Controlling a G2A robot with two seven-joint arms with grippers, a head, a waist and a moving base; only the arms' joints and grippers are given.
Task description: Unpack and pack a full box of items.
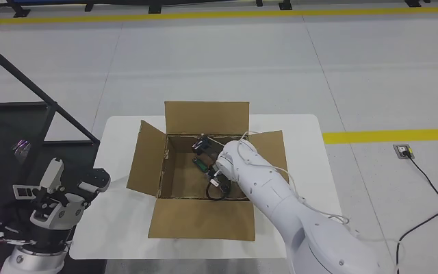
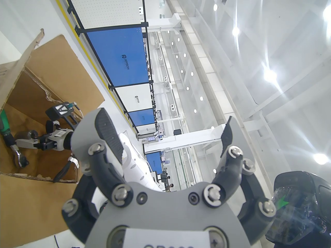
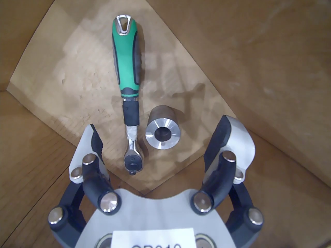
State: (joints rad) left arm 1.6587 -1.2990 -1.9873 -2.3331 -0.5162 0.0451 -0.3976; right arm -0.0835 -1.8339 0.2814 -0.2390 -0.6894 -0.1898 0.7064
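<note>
Left tool (image 1: 74,177) sits at the near left, by the edge of the bench (image 1: 301,127) and well apart from the box. Its fingers are spread wide, released, nothing between them.

The cardboard box (image 1: 202,219) is in the middle of the bench with all four flaps folded out. The right arm comes in from the near right and goes down into it.

Right tool (image 3: 157,135) is inside the box, also released, pads wide apart and gripping nothing.

Right under it on the box floor is a ratchet (image 3: 126,60) with a green handle, lying flat. Its drive head is between the open fingers and the handle points away from the tool. A silver socket (image 3: 163,127) sits just beside the ratchet's neck, open end facing the wrist camera. Can't tell if the two actually touch.
</note>
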